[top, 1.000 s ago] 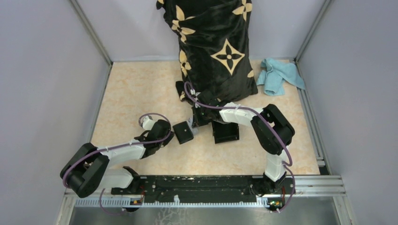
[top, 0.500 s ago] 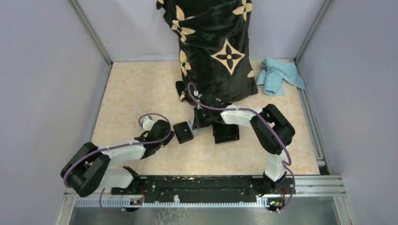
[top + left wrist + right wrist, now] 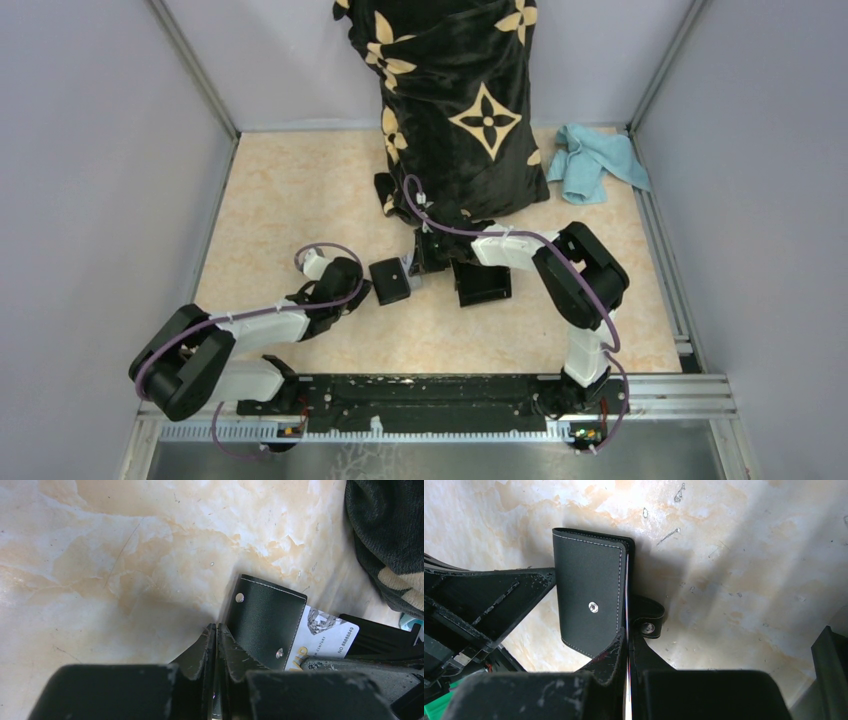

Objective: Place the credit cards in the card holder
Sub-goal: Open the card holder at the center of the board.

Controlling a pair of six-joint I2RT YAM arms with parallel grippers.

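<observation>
Overhead, card holder (image 3: 390, 282): lay mid-table (image 3: 300, 190) between the left gripper (image 3: 368, 290) and the right gripper (image 3: 415, 268), with a black box (image 3: 481, 285) just to its right.
Left wrist, left gripper: jaws were narrow, almost together, tips at the card holder's edge.
Left wrist, credit card (image 3: 327, 635): pale, jutted from the card holder's far side.
Right wrist, right gripper: was clamped on the credit card's thin edge, beside the strap tab (image 3: 647, 622).

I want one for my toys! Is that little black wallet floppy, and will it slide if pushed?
Probably a bit bendy: the wallet looks like thin stitched leather, folded over. It lies flat, so it likely won't roll or tip. On the smooth table it may slide when the card is pushed in.
</observation>
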